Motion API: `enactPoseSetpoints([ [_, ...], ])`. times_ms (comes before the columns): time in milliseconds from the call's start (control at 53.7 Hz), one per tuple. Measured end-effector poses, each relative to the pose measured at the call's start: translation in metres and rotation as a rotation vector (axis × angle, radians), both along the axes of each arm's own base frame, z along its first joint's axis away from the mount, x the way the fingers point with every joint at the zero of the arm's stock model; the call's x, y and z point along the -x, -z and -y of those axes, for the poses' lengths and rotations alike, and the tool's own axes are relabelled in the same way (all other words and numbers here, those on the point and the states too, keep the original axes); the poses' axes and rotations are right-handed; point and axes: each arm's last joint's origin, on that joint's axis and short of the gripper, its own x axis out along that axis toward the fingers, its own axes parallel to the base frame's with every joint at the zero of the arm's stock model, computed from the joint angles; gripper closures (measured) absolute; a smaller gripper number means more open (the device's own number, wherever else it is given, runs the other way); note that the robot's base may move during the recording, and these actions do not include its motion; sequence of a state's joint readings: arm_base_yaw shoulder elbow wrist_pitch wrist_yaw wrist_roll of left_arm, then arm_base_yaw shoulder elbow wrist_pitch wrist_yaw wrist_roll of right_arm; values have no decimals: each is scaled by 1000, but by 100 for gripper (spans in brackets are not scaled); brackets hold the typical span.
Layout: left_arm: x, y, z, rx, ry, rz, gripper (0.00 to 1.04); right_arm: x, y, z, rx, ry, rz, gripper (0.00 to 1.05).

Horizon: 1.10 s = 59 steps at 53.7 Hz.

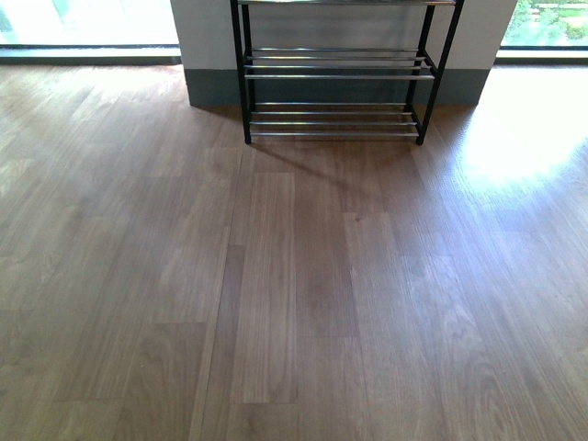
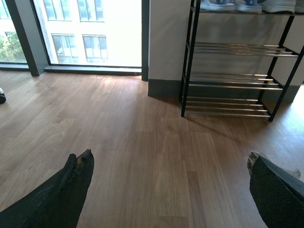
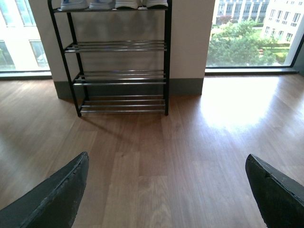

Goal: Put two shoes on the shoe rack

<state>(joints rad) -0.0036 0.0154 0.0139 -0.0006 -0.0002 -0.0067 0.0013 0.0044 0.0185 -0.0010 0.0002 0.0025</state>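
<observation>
Facing the shoe rack [image 1: 335, 78] from the front view, the camera sees a black frame with tiers of chrome bars standing on the wood floor [image 1: 294, 303] against a pale wall [image 1: 207, 37] with a grey skirting. Two lower tiers show in full and carry nothing; the top of the rack is cut off by the picture edge. Windows sit to either side of the wall section. Neither arm shows in this view, and no shoes show either.

Left wrist view: the left gripper [image 2: 171, 190] hangs over bare floor, its two dark fingers [image 2: 66, 190] spread wide apart with nothing between them. The rack [image 2: 232, 80] stands well ahead by the wall. On its top tier rest the shoes [image 2: 247, 4], visible only as white soles with a little of the uppers above them; the rest is cropped. At least three soles show side by side, so which ones form the grey pair cannot be told. The three tiers below are bare.

Right wrist view: the right gripper [image 3: 166, 194] also hangs over bare floor, fingers [image 3: 57, 194] spread wide, holding nothing. The rack [image 3: 118, 57] stands ahead against the wall, with white soles [image 3: 114, 4] lined along the top tier, cropped at the edge. Lower tiers are bare. A window [image 3: 256, 33] beside it shows trees and buildings, and sunlight glares on the floor beneath.
</observation>
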Motion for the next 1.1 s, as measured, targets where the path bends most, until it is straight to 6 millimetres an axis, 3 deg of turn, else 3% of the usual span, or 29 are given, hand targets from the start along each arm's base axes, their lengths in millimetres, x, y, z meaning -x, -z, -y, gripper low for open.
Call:
enactPoseSetpoints([
  [1098, 0, 0, 0, 0, 0, 0, 9, 0, 0, 0, 0, 0, 1, 9],
])
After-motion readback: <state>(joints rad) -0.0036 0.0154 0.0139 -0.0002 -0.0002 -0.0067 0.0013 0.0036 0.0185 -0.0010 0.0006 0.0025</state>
